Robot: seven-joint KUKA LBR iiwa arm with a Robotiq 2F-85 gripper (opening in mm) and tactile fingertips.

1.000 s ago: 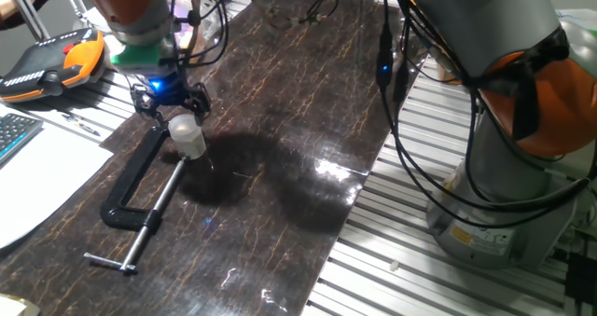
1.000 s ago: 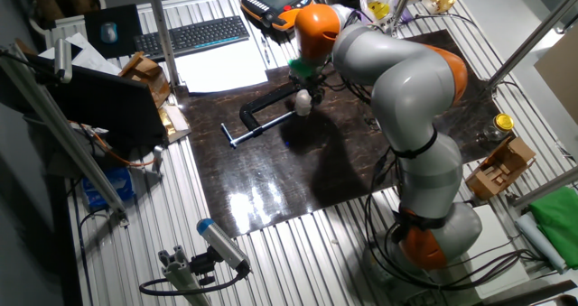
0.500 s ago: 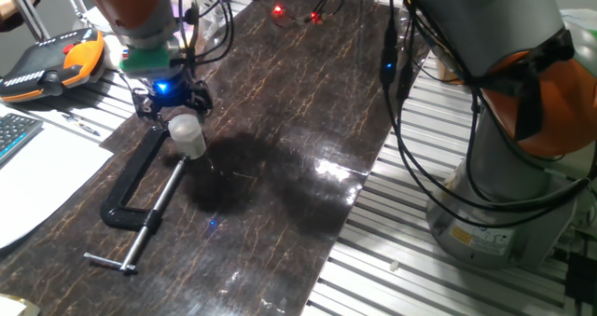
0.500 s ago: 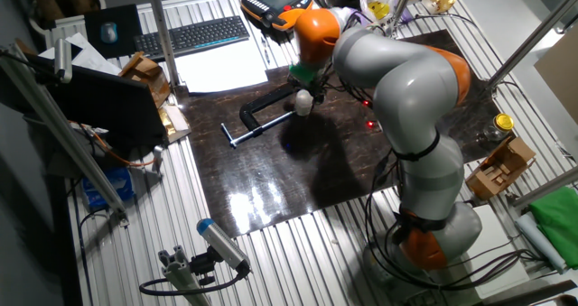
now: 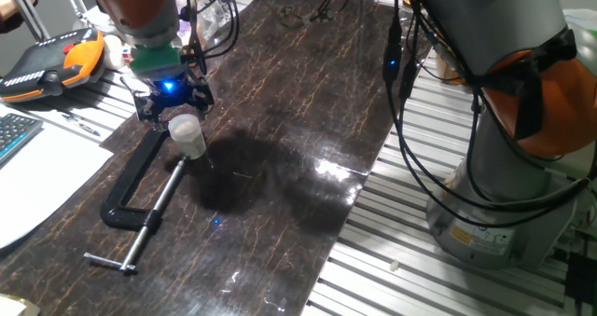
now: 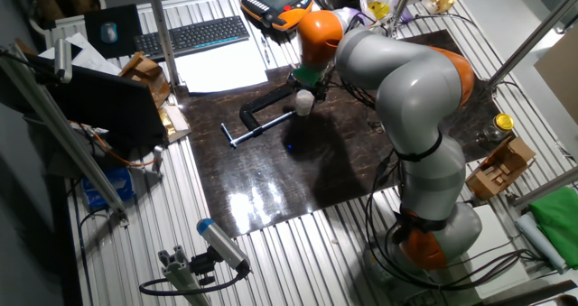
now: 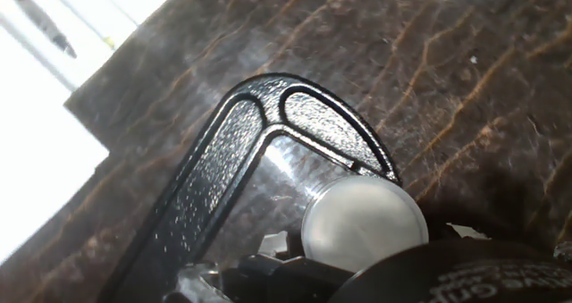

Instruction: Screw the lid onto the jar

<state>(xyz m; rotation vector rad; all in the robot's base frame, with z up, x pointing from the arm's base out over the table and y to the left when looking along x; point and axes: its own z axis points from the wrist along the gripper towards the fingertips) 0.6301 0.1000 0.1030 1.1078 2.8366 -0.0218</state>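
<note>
I see open dark tabletop (image 5: 308, 120) right of the jar (image 5: 189, 137). The jar stands beside the black C-clamp (image 5: 140, 195). The gripper (image 5: 173, 106) hovers directly above it; finger opening indeterminate.

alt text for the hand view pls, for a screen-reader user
Looking down from the hand, the round whitish lid fills the lower centre, sitting inside the bend of a black C-clamp that lies on the dark marbled tabletop. White paper shows at upper left; the pincer's dark body edges the bottom, its fingertips not clearly visible.

C-clamp (image 7: 259, 151) cut off by hand view's edge
</note>
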